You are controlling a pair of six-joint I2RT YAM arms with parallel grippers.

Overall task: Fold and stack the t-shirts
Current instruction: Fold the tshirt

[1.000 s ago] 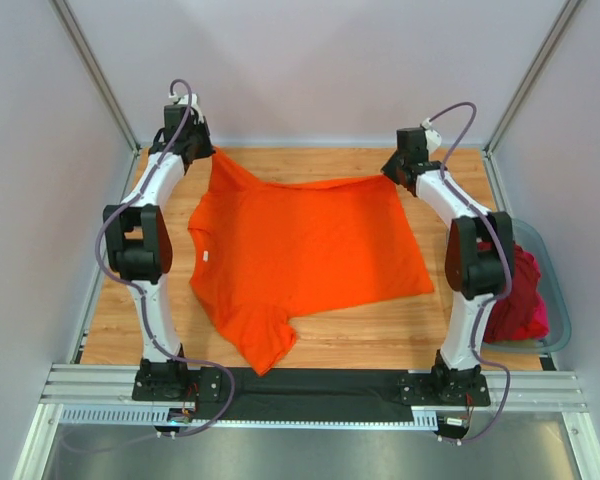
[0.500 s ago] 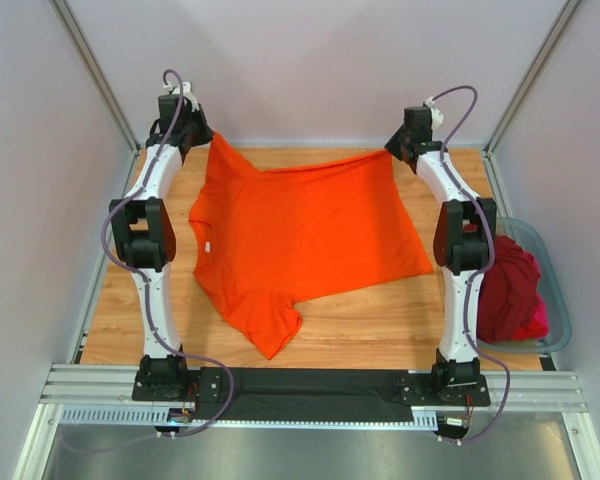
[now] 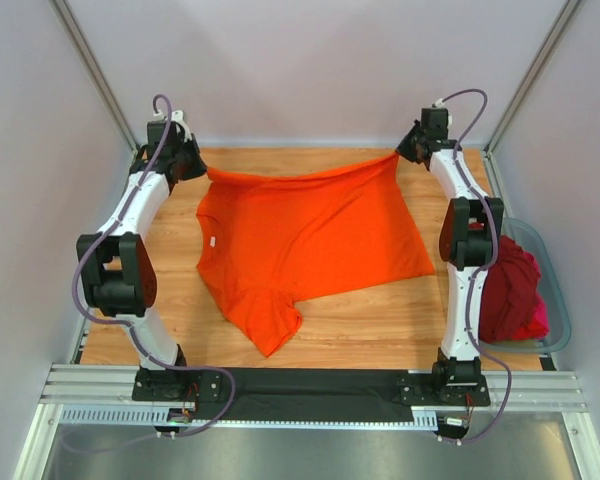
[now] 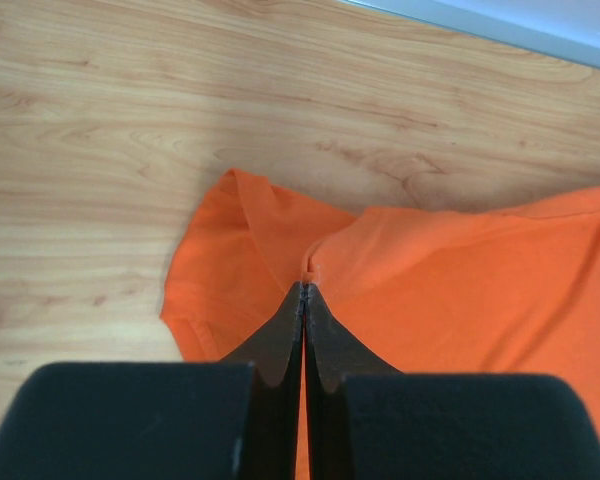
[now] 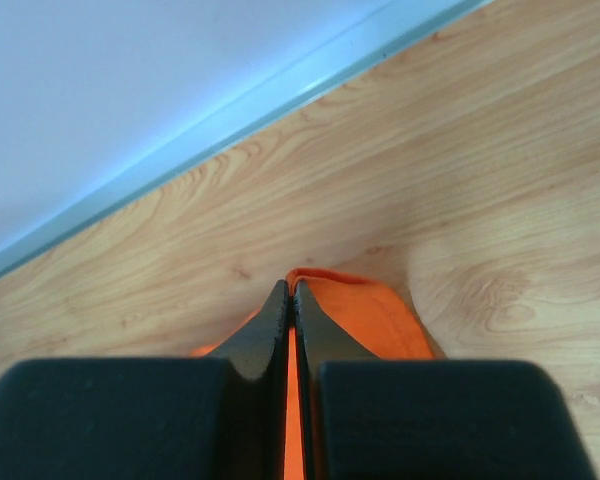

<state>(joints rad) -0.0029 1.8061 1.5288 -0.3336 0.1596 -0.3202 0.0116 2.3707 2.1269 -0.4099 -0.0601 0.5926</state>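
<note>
The orange t-shirt (image 3: 305, 235) lies spread on the wooden table, its far edge stretched taut between my two grippers. My left gripper (image 3: 198, 168) is shut on the shirt's far left part by a sleeve; in the left wrist view the cloth (image 4: 460, 290) is pinched at the gripper (image 4: 304, 287). My right gripper (image 3: 402, 155) is shut on the far right corner; in the right wrist view the gripper (image 5: 289, 287) pinches the orange hem (image 5: 355, 310). The near sleeve points to the table's front. Dark red (image 3: 507, 290) and magenta-pink (image 3: 542, 318) t-shirts lie heaped at the right.
A grey-blue plastic tub (image 3: 558, 300) holds the heaped shirts off the table's right edge. The back wall stands close behind both grippers. Bare wood (image 3: 380, 330) shows in front of the orange shirt. A black strip (image 3: 310, 380) runs along the near edge.
The right gripper has moved outward and toward the back wall, pulling the orange shirt's far edge straight and taut. The left arm has swung further left. The shirt body has shifted slightly back.
</note>
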